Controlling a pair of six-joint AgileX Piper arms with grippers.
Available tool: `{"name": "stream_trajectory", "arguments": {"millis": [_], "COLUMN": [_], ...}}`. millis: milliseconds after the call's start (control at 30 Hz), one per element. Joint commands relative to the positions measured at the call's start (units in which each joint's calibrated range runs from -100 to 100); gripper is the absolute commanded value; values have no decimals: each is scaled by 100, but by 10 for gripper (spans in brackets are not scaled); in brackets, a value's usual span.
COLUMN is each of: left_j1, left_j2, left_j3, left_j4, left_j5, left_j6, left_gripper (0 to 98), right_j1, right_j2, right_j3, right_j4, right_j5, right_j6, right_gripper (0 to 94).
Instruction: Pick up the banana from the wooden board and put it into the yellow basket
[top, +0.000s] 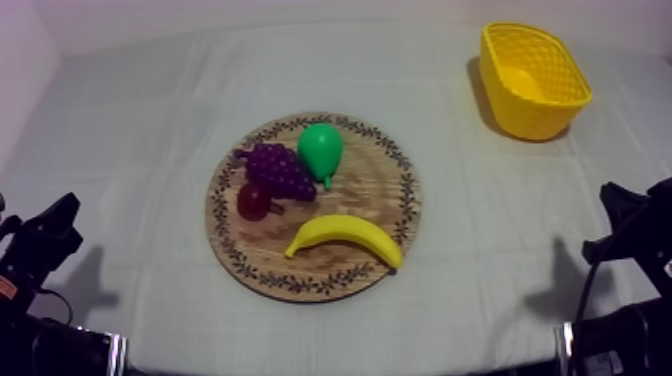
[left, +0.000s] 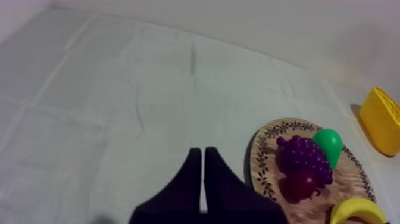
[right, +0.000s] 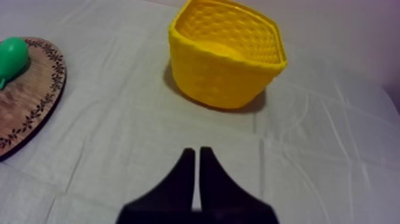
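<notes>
The left end effector (left: 202, 154) sits near the desk's (top: 130, 130) near left corner, its fingers pressed into a narrow wedge and holding nothing. The right end effector (right: 197, 152), equally narrow, sits near the near right corner. At mid-desk lies the round wooden board (top: 385, 190) with a leaf-patterned rim. The smooth, curved banana (top: 345, 237) rests on its near side, with a small red fruit (top: 252, 201), knobbly purple grapes (top: 277, 167) and a glossy green pear (top: 321, 150) behind. The yellow basket (top: 530, 115), with lattice walls, stands by the far right corner and shows its own yellow floor.
</notes>
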Motion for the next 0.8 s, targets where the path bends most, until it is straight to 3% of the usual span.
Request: {"name": "stream_trajectory", "arguments": {"millis": [0,300,533,767], "left_j1": [1,1,1,1], "left_j2": [0,0,0,0], "left_j3": [-3,-3,-3,-3], "left_j4": [4,4,4,4], "left_j5": [1,1,1,1], "left_j6": [2,3,0,3], "left_gripper": [1,1,1,1], "right_j1": [-114,-114,-136,-151], "right_j2": [-1,-1,-1,-1], "right_j3": [5,5,5,5], "right_j4": [-4,-4,-4,-2], "right_j5": [4,4,4,39], "right_j6": [-137,-87,254,-46], "right_gripper": [4,4,4,4]}}
